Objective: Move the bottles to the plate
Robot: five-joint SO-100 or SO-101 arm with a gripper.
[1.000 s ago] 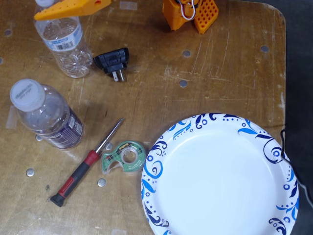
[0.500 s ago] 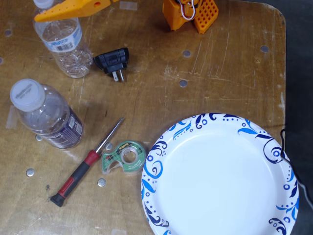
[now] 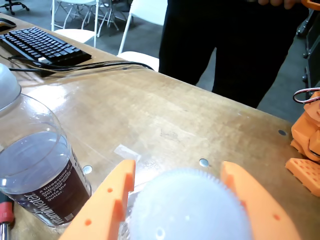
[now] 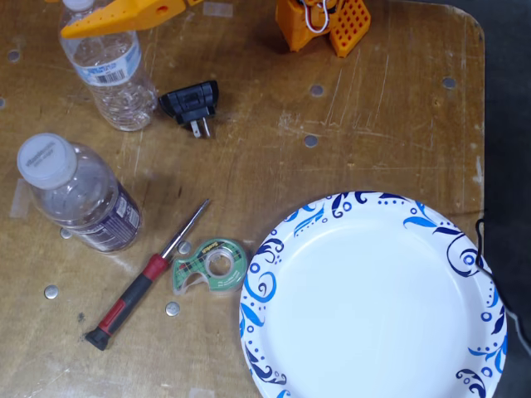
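- Risk, slip: the orange gripper (image 3: 177, 200) straddles the white cap (image 3: 187, 207) of the blue-label bottle (image 4: 112, 79), one finger on each side. Whether the fingers (image 3: 107, 205) actually press on it cannot be told. A hold this high on a smooth round cap could let the bottle swing or drop on lifting.
- Risk, tip-over: the bottle stands upright on the wooden table (image 4: 373, 133). A sideways nudge before the grip firms up would likely topple it toward the black plug adapter (image 4: 192, 104) just beside it.
- Risk, carry path: the plate (image 4: 373, 303) sits well apart, at lower right in the fixed view. A low carry might clip the tape dispenser (image 4: 211, 265) or the red-handled screwdriver (image 4: 141, 282) lying between.
- Purple-label bottle (image 4: 79, 195) stands upright near the left edge, untouched; neither bottle is on the plate, which holds nothing.
- Arm pose: the arm reaches in from the top-left of the fixed view, gripper over the bottle's top and partly spread, roughly cap-wide. The wrist camera looks down across the cap.
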